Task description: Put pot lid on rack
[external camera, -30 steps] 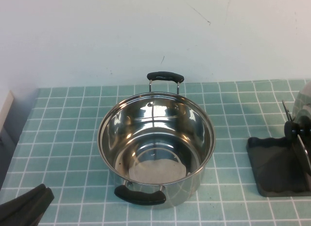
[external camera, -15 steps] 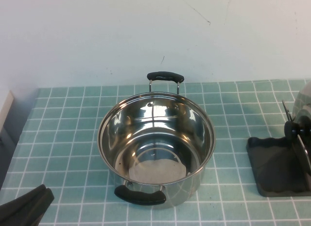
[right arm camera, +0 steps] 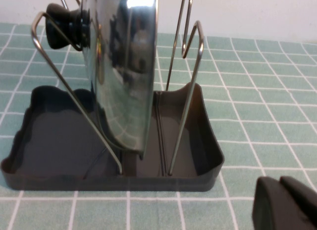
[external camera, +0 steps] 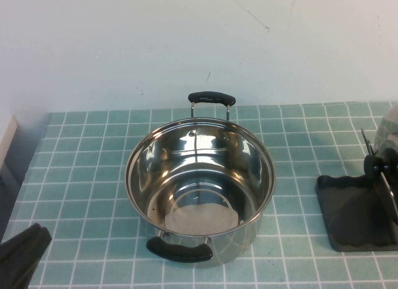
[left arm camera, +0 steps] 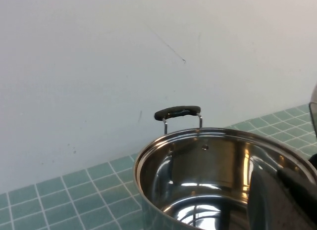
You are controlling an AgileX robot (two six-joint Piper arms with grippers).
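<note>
- Since the pot lid (right arm camera: 121, 71) stands on edge between the wire bars (right arm camera: 185, 91) of the rack (right arm camera: 49, 141), the placing step looks done; what seems left is for the arms to draw clear and park.
- The lid is at the far right of the scene, partly cut off by the edge of the high view, where only its steel rim (external camera: 388, 137) and black knob (external camera: 372, 165) show.
- It stands nearly upright with a slight lean; its flat face runs near to far and its knob (right arm camera: 62, 23) points left, toward the pot.
- Its lower edge rests down in the rack's dark tray, with bars on either side of it.
- The right hand (right arm camera: 287, 203) is just near of the rack's corner, with its fingers together and holding nothing, clear of lid and rack.
- The pot (external camera: 200, 189) sits open in the middle of the tiled surface (external camera: 87, 158), well apart from the rack, one black handle far and one near.
- The left hand (external camera: 22, 255) is at the near left corner, together and empty; in its wrist view it appears as a dark shape (left arm camera: 292, 193) beside the pot's rim.
- Any next move calls only for a clean retreat, without brushing the bars.
</note>
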